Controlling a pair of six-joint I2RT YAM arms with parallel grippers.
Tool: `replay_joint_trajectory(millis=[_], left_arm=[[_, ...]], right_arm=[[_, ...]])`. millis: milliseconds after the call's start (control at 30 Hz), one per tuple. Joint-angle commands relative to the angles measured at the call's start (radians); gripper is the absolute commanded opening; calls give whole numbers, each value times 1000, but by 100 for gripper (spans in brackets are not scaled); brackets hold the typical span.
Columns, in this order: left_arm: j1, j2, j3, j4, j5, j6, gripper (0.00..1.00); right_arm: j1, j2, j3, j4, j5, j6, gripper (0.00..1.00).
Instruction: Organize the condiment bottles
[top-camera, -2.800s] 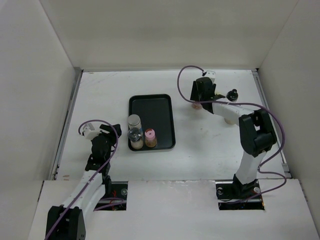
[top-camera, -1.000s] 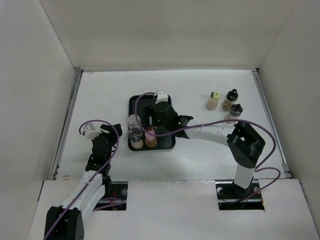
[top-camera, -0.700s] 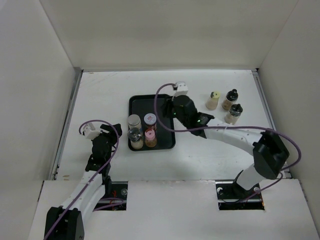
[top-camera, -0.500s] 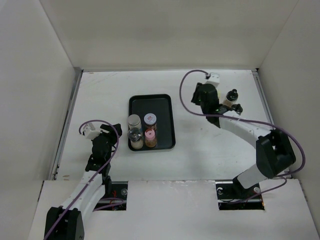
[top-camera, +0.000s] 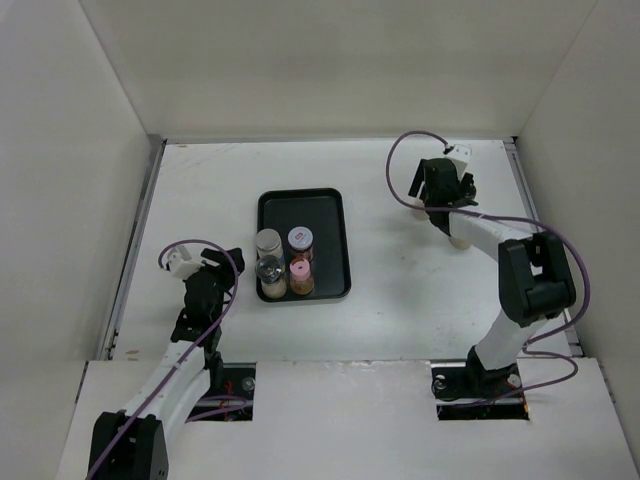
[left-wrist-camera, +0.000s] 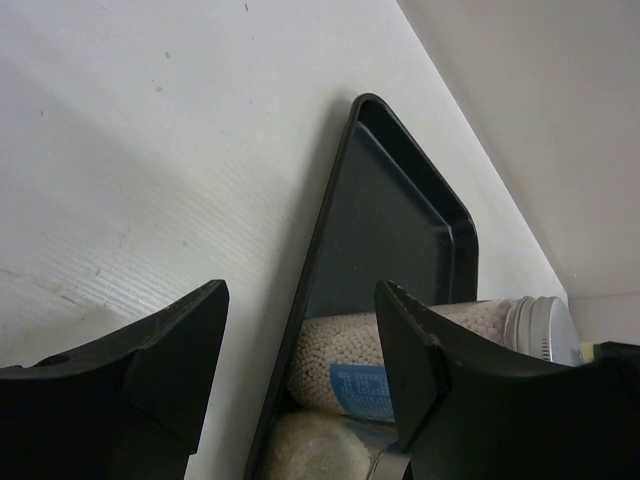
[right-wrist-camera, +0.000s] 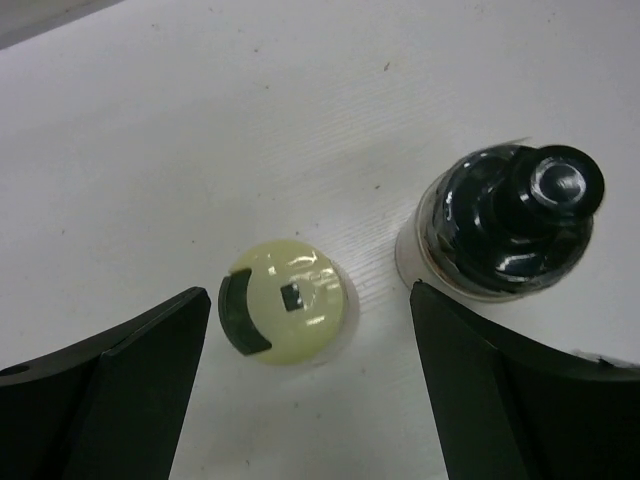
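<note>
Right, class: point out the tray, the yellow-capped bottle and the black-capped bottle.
tray (top-camera: 318, 212), top view, bare floor.
yellow-capped bottle (right-wrist-camera: 287, 312), right wrist view, cap top.
black-capped bottle (right-wrist-camera: 508, 218), right wrist view, cap.

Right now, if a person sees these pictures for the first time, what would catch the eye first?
The black tray in the middle of the table holds four bottles, which stand in a tight square at its near end. At the far right, the right gripper hangs open above a pale-yellow-capped bottle, with a black-capped bottle close beside it.
</note>
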Motion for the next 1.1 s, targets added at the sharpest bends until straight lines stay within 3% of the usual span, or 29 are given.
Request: replay_joint_trajectory(millis=[0,133,300,433,533,600,767,833,1067], left_arm=[[-3,-1,5,55,-1,13,58],[-4,3,8,55,-1,13,58],[-7,8,9,55,-6,15,58],[-6,5,8,58,-6,13,59],[-3,16,8,61,2,10,59],[1,7,5,61,7,10,59],[4,-3,5,53,10,9,59],[5,-12,3,53,5,10,59],[2,2,5,61,2,9,59]], right_arm=[[-20,43,92,33,-28,-15,87],[-31,98,141,34,-45,-26,81],[-26,133,169,14,-59,-36,62],[-26,126,170,-12,-44,-39,57],[-26,121,175,-29,-41,-35,69],[-26,121,177,-46,-45,-30,71],[-23,114,178,-56,-56,-27,47],[-10,80,161,-52,-45,-24,41],[127,-87,143,-18,-53,-44,39]])
